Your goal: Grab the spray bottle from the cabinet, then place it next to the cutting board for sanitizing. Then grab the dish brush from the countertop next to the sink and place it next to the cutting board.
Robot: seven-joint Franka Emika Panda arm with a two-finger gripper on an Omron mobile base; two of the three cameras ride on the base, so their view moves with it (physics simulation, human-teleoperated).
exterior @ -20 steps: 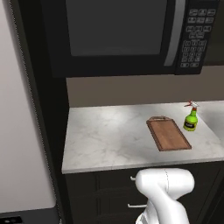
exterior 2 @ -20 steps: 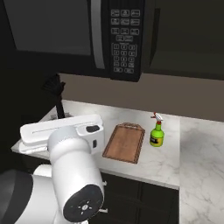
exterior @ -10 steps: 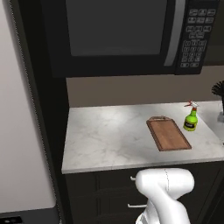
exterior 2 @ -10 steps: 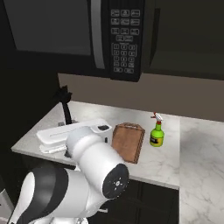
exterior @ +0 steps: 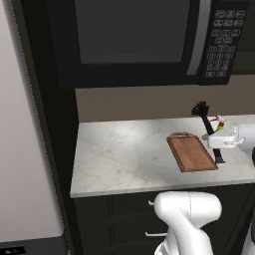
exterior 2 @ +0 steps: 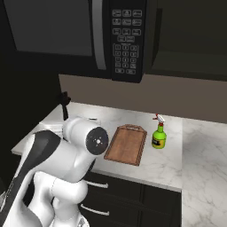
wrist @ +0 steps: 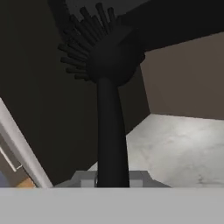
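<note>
We judge the first half of the task done: the small lime-green spray bottle with its white-and-red nozzle stands upright on the white marble countertop, just beside the long edge of the brown wooden rimmed cutting board. The step in hand is the second one, bringing the black dish brush with its round bristled head over to that board.

The gripper is clenched on the brush's straight dark handle, low down, so the handle rises out of the hand and the bristle head stands above it, as the hand view shows. In the left base view the hand hangs in the air nearer the robot than the board, with the spray bottle well behind the brush, partly hidden by it. Neither the fingers nor the brush's lower end touches the marble.

The next move, as we read it, calls for tipping or lowering the brush onto bare marble beside the board, then letting go. Care is needed on the bottle's side: it stands near enough to the board that a careless swing could knock it over.
</note>
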